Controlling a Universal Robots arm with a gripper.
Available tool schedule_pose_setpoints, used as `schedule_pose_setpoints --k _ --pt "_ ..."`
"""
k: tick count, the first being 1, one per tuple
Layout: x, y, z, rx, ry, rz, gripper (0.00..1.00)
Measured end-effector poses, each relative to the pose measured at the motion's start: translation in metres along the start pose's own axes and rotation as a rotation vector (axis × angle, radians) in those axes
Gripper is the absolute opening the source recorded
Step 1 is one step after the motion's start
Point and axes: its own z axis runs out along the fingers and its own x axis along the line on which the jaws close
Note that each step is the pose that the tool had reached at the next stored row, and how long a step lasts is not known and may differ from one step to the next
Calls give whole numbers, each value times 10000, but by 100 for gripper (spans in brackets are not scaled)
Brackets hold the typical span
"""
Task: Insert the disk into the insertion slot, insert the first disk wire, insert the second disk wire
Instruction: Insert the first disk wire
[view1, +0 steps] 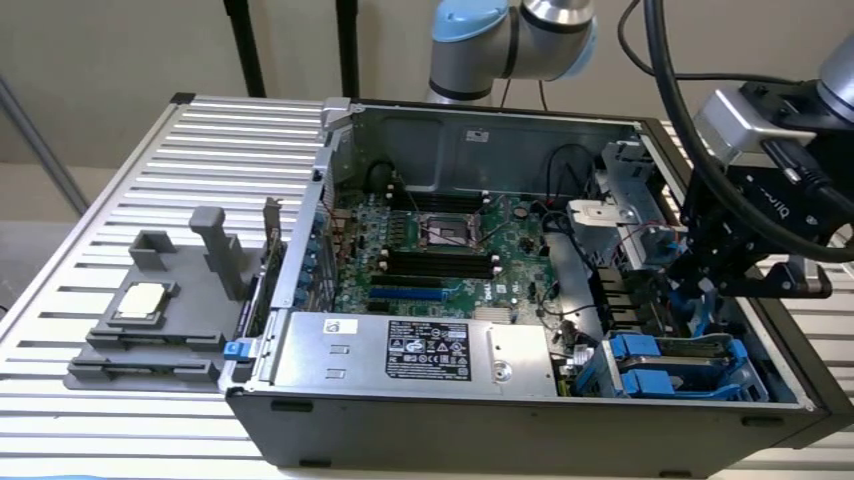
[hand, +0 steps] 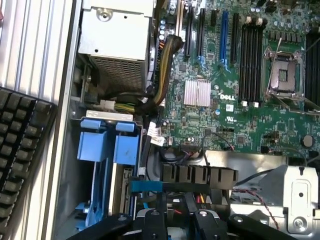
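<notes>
The gripper (view1: 717, 283) hangs low inside the open computer case (view1: 534, 425), at the exterior view's right, over the tangle of wiring behind the drive bay. In the wrist view its fingers (hand: 156, 220) stand apart, with red and black wiring showing through the gap, and I can make out nothing clamped between them. The disk (hand: 107, 145) appears to sit already in the insertion slot (view1: 747, 378): its bright blue carrier frame fills the bay in the corner of the case nearest the exterior camera, just beside the silver power supply (view1: 414, 350). From the gripper the disk lies toward that near corner. Its long axis seems to run from the blue handles back toward the gripper, so the gripper is over the disk's rear end rather than its handle end. A short blue strip (hand: 147, 186), perhaps the tab of a disk wire, lies just beside one finger, close to but apart from it as far as I can tell. A black cable with a white tag (hand: 152, 135) runs along the carrier's side. The disk's metal face and label are hidden, the fingers are cut off at the wrist view's edge, and the gripper body covers the fingertips in the exterior view. Whether either wire is plugged in cannot be told.
</notes>
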Motion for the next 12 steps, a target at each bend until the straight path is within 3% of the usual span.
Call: schedule_pose_setpoints --k 5,12 --pt "93 8 -29 1 -3 31 27" --pt "294 21 -84 -48 -9 53 27"
